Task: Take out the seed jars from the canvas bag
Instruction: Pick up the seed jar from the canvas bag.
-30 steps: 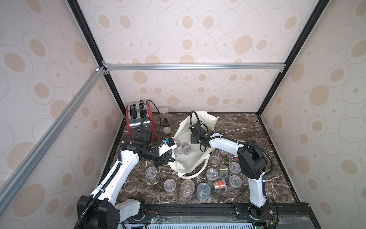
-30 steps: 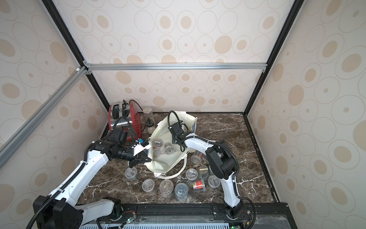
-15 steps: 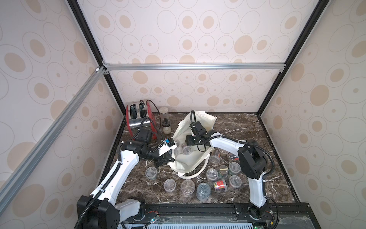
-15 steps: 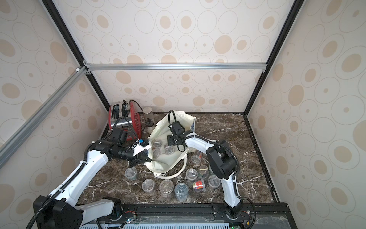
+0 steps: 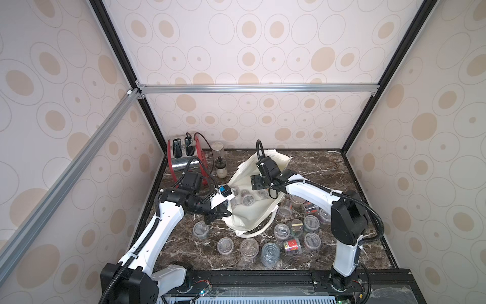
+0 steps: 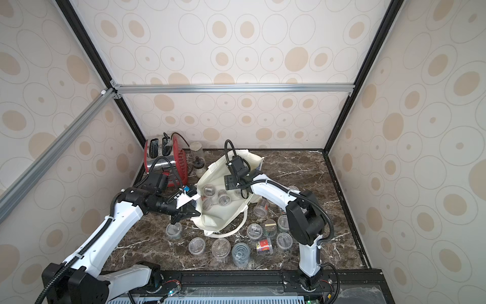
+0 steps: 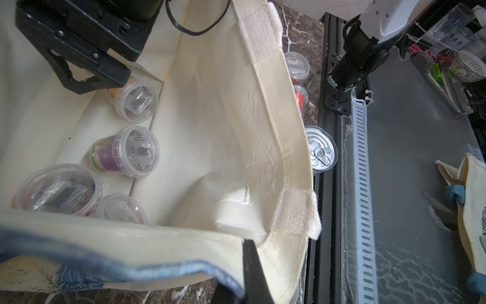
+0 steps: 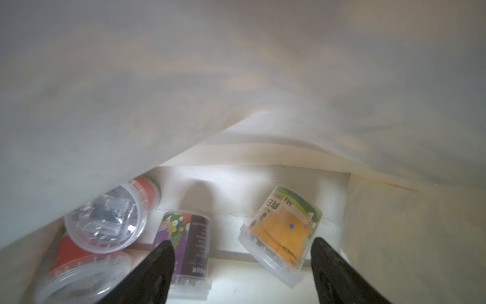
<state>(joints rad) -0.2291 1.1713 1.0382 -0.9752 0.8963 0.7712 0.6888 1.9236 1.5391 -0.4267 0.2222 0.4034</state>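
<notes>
Marble tabletop [image 5: 315, 168], cream canvas bag [image 5: 249, 218] of clear lidded seed jars [image 7: 136, 101], left gripper [image 5: 220, 213] pinching rim, right gripper [image 8: 242, 263] open inside.

Inside the soft cream cloth bag [image 8: 236, 79], small clear plastic jars [image 8: 105, 218] lie tipped over. The right gripper [image 8: 242, 243] has its two black fingers [image 8: 157, 271] spread wide. Just past them lie a purple-labelled jar [image 8: 192, 237] and an orange-labelled jar [image 8: 284, 231].

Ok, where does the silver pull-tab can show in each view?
In a top view: silver can, front row, beside the red-labelled jar.
In a top view: silver can, same spot.
Left wrist: silver can just outside the rim of the canvas bag.
Right wrist: not in it.
Shared landmark: canvas bag, in all four.
</notes>
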